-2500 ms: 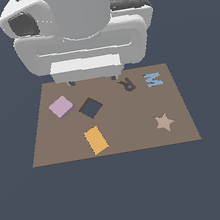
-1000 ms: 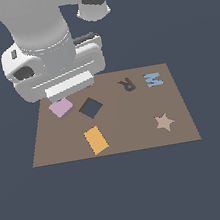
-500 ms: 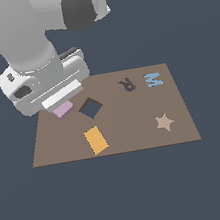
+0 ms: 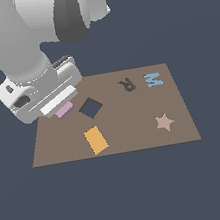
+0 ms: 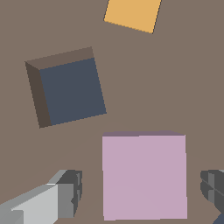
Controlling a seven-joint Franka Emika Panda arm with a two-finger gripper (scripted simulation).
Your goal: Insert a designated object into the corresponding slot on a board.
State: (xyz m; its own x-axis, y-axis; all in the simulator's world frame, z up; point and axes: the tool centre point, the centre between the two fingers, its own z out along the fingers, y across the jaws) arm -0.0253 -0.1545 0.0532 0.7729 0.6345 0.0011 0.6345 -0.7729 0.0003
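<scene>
Wrist view shows the gripper (image 5: 140, 194) spread wide, one finger on either side of the pink block (image 5: 144, 175) with a clear gap on both sides, so nothing is pinched yet. The block lies flat on the board (image 5: 183, 78), just beside the dark square slot (image 5: 70, 89), which stands empty with its brown inner walls showing. By my reading the task is at its start: the claw is lined up around the piece, but the grasp, the lift, the carry to the slot and the turning to match its angle are all left to do. In the exterior view the arm's hand covers most of the block (image 4: 65, 110) at the board's far left, with the slot (image 4: 90, 107) just to its right, turned like a diamond. Also on the brown board (image 4: 137, 138) are an orange rectangle (image 4: 96, 139) nearer the camera, a tan star (image 4: 164, 122) to the right, and a dark letter R (image 4: 126, 84) and a blue letter (image 4: 153, 79) at the far edge. The board is matte and flat on a plain dark blue-grey ground.
</scene>
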